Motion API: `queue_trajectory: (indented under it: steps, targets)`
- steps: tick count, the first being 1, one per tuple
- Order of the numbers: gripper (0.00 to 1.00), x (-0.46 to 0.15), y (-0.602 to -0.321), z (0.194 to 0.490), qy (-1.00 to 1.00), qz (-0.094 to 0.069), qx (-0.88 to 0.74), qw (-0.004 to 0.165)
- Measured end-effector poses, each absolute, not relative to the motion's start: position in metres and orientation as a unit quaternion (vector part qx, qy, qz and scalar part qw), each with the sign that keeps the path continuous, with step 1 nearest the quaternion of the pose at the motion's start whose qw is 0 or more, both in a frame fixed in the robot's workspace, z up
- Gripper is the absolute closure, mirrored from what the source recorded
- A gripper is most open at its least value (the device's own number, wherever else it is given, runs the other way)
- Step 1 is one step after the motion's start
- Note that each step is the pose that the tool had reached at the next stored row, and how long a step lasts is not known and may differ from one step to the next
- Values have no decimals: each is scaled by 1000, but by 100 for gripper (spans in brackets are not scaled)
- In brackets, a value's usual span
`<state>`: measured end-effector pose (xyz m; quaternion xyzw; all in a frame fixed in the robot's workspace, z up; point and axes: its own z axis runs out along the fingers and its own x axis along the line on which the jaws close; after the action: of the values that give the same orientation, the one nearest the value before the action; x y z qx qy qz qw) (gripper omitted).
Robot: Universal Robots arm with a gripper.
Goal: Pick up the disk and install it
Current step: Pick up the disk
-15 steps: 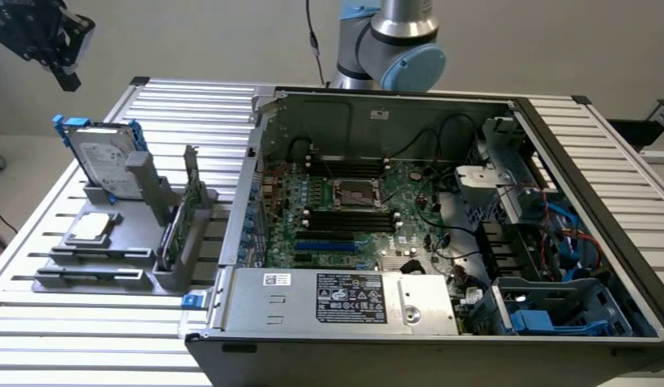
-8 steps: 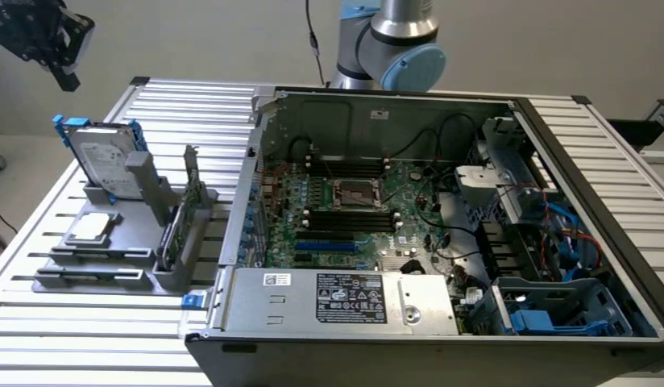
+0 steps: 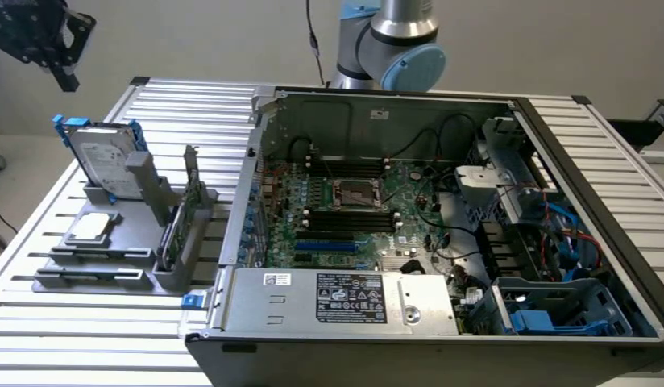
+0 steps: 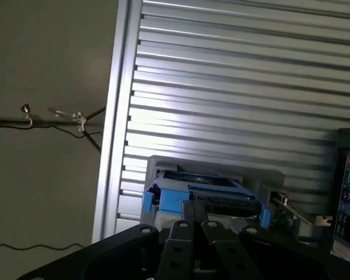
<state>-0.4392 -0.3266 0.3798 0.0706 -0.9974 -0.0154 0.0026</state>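
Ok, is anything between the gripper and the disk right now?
Nothing visible. The gripper, shut, hangs in open air above the disk, which leans upright in its grey holder beside the open computer case.

A plain beige wall (image 3: 203, 40) is rising beyond the ribbed metal table (image 3: 85, 339); light is glinting off its slats, and a thin cable (image 4: 11, 123) is trailing across the floor (image 4: 46, 192).
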Motion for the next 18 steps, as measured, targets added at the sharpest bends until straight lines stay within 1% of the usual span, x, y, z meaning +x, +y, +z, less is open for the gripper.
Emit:
queue_trajectory:
  steps: [18]
  targets:
    - [89, -439, -327, 376, -972, -15, 233, 5]
